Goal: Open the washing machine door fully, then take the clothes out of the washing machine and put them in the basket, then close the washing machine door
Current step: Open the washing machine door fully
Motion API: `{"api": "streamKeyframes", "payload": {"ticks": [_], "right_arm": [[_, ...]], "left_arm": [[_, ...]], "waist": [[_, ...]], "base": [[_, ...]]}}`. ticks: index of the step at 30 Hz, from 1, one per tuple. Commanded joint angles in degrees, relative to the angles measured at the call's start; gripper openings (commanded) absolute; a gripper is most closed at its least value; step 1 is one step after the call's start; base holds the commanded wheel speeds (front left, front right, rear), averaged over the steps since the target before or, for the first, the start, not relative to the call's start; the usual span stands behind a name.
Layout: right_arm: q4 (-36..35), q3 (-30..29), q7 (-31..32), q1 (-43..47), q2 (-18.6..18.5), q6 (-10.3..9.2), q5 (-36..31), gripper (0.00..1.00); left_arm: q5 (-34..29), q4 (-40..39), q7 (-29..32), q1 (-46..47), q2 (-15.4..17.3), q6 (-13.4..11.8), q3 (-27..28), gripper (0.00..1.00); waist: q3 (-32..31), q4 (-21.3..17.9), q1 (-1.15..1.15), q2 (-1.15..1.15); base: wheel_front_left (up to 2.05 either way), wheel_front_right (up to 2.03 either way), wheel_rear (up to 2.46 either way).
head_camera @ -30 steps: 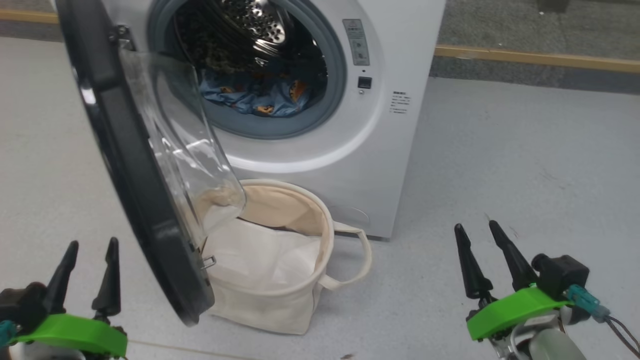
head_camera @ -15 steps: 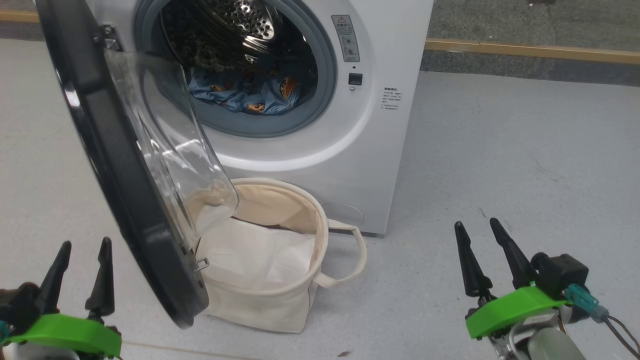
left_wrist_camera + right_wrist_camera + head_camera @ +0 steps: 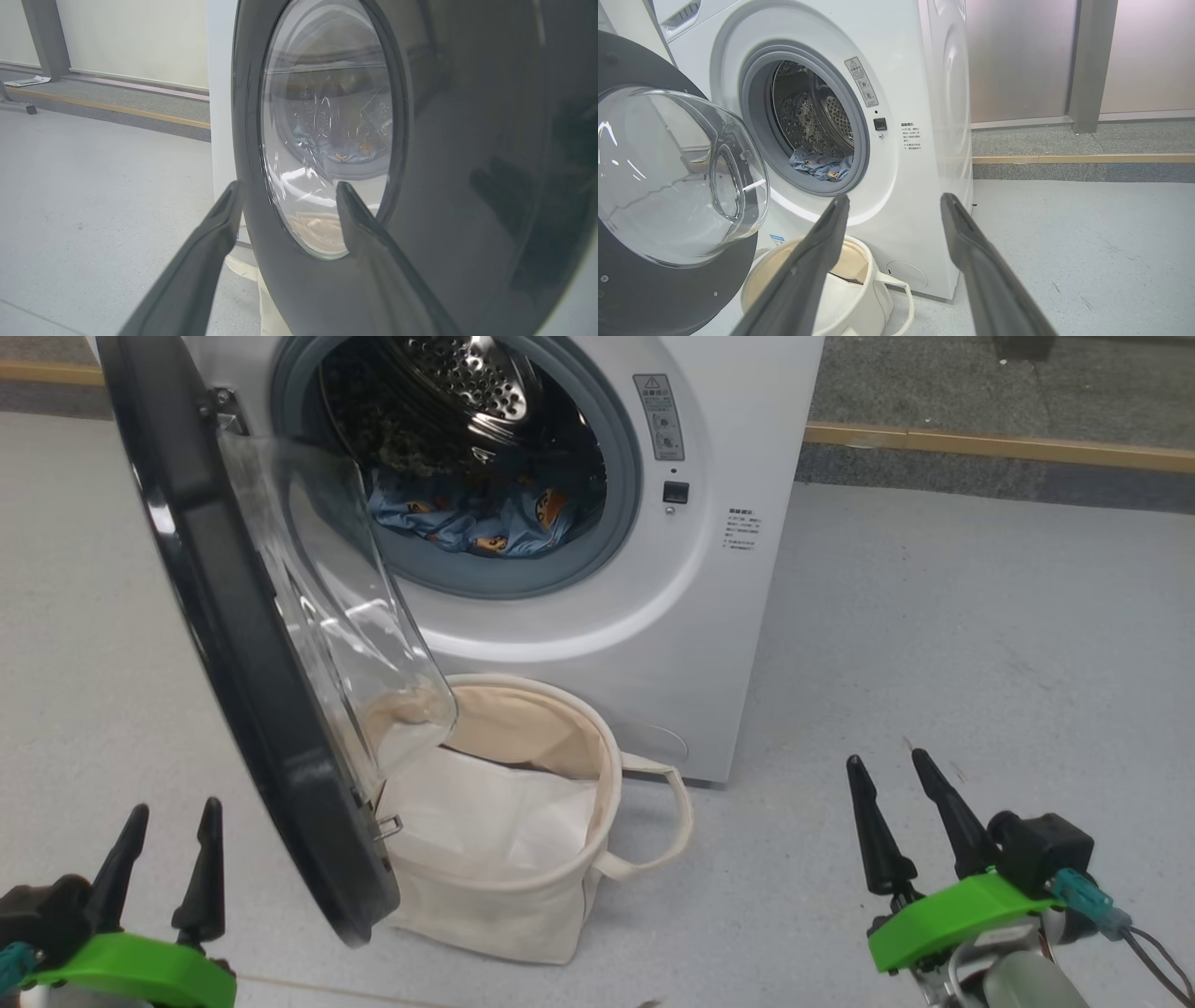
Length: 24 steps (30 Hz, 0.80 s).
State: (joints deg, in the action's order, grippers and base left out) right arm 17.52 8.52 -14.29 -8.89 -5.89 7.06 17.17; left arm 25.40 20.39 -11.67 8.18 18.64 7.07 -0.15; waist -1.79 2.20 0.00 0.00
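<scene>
Floor [image 3: 934, 663]: we see pale grey flooring across the lower and right parts of the head view, with a wooden strip along the top edge.
Washing machine [image 3: 728, 569]: a white front-loader fills the upper middle of the head view. Its mouth is uncovered, edged by a grey rubber ring [image 3: 624, 476], and the perforated steel drum [image 3: 467, 373] shows inside.
Washing machine door [image 3: 233, 663]: it is swung out on its hinge at the upper left and runs down to the lower left of centre. We see the glossy black rim edge-on. The clear glass bowl [image 3: 355, 644] bulges towards the machine and hangs over the basket's left rim. In the left wrist view the door's outer face takes up the right half of the frame.
Basket [image 3: 485, 905]: a cream canvas bag stands on the floor at lower centre, right against the foot of the machine and partly under the door.
White sheet [image 3: 485, 821]: it lies inside the basket, and we see no blue cloth on it.
Clothes [image 3: 476, 518]: the light blue garment with orange-brown figures lies at the bottom of the drum, just behind the rubber ring, at upper centre.
Loop handle [image 3: 651, 764]: it sticks out on the basket's right side.
Right gripper [image 3: 885, 757]: at the lower right, its fingers are spread wide above bare floor and it grips nothing, well apart from machine and basket.
Left gripper [image 3: 176, 805]: at the lower left, its fingers are parted and empty. It sits near the door's outer face, and we see a gap between the two.
</scene>
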Motion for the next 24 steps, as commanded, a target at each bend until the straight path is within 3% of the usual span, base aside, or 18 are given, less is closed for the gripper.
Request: {"api": "streamKeyframes", "payload": {"ticks": [1, 5, 6, 7, 9, 18, 24], "right_arm": [[-1.28, 1.21, -0.71, -1.16, -0.19, 0.43, 0.18, 1.0], [-0.91, 1.37, -0.71, -1.26, -0.19, 0.43, 0.32, 1.0], [-0.77, 1.39, -0.71, -1.28, -0.21, 0.43, 0.4, 1.0], [-0.65, 1.41, -0.71, -1.32, -0.22, 0.43, 0.48, 1.0], [-0.43, 1.41, -0.71, -1.43, -0.3, 0.43, 0.47, 1.0], [-0.16, 0.55, -0.71, -1.34, -0.4, 0.43, 0.51, 1.0], [-0.13, 0.2, -0.71, -1.01, -0.28, 0.43, 0.52, 1.0]], "left_arm": [[0.13, -1.13, -0.82, 3.15, 2.42, 0.04, 1.92, 1.0], [0.88, -0.19, -1.13, 3.3, 2.42, 0.11, 1.71, 0.99], [1.18, -0.21, -1.39, 3.47, 2.36, 0.11, 1.98, 0.91], [1.51, -0.19, -1.6, 3.53, 2.3, 0.12, 2.26, 0.14], [2.13, -0.21, -1.87, 3.74, 2.27, 0.13, 2.79, 0.0], [4.68, -5.48, -0.47, 7.75, 2.27, -1.1, 4.79, 0.0], [6.1, -16.01, 7.93, 12.15, 0.75, -5.81, 3.75, 0.0]], "waist": [[-0.08, 0.11, 0.0, 0.0], [-0.18, 0.27, 0.0, 0.0], [-0.2, 0.32, 0.0, 0.0], [-0.23, 0.35, 0.0, 0.0], [-0.24, 0.46, 0.0, 0.0], [-0.6, 1.81, 0.0, 0.0], [-1.13, 2.72, 0.0, 0.0]], "base": [[0.0, 0.0, 0.0], [0.0, 0.0, 0.0], [0.0, 0.0, 0.0], [0.0, 0.0, 0.0], [0.0, 0.0, 0.0], [0.0, 0.0, 0.0], [0.0, 0.0, 0.0]]}}
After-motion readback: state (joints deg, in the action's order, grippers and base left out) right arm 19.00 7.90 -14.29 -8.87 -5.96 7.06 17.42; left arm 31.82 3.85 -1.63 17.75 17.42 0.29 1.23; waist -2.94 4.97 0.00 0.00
